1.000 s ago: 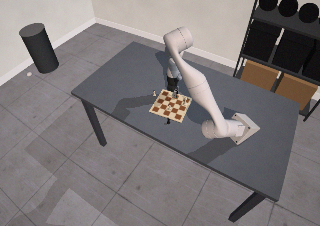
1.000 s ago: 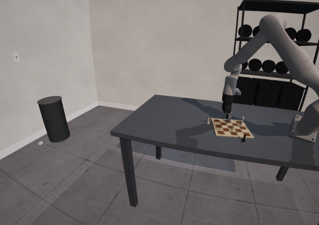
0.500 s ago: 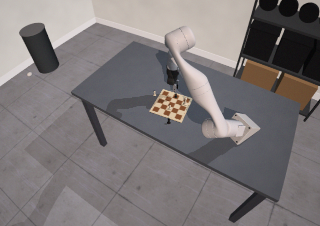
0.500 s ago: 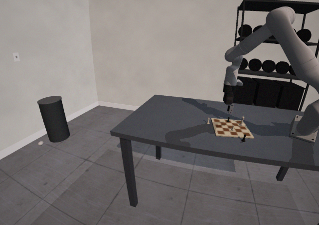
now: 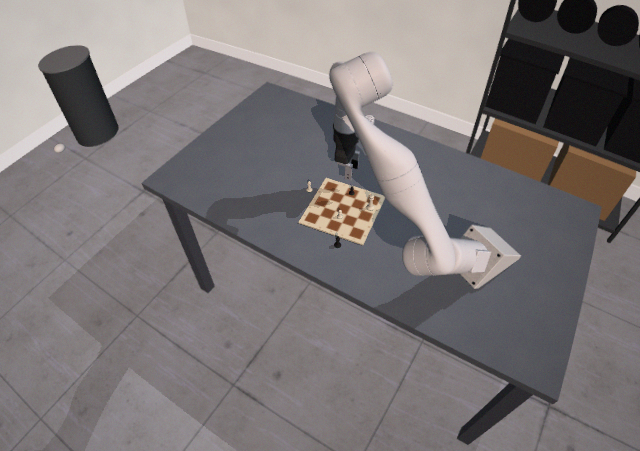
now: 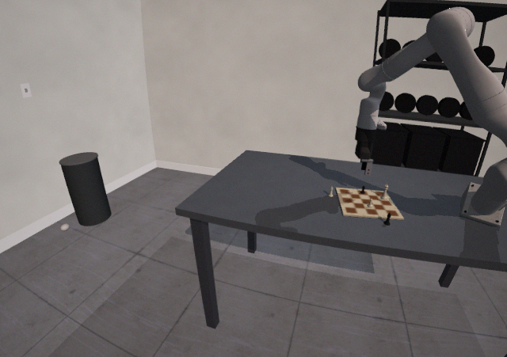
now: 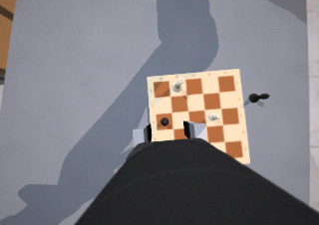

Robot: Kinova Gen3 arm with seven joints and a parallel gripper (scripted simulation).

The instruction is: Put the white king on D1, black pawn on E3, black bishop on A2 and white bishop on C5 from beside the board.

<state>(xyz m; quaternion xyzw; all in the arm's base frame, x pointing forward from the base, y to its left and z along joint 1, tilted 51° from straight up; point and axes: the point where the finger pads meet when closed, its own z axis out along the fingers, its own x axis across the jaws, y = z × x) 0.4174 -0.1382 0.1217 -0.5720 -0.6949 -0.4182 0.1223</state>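
Observation:
My gripper [image 5: 352, 169] [image 6: 367, 169] [image 7: 167, 128] is open and empty, above the far side of the board [image 5: 311, 218] [image 6: 350, 212] [image 7: 234, 149]. The black pawn [image 5: 351, 190] [image 6: 363, 190] [image 7: 164, 121] stands upright on E3, below the fingers and apart from them. The white king [image 5: 370, 202] [image 6: 385, 191] [image 7: 177, 86] stands upright on D1. The black bishop [image 5: 337, 241] [image 6: 387, 219] [image 7: 254, 98] stands on the table beside the A edge. The white bishop [image 5: 309, 186] [image 6: 331, 191] stands on the table beyond row 5, out of the wrist view.
A small white piece [image 5: 339, 214] [image 6: 369, 203] [image 7: 213, 116], seemingly a pawn, stands on B3. The arm's base [image 5: 493, 255] is bolted to the table [image 5: 232, 141] on the row 1 side. A shelf rack stands behind the table.

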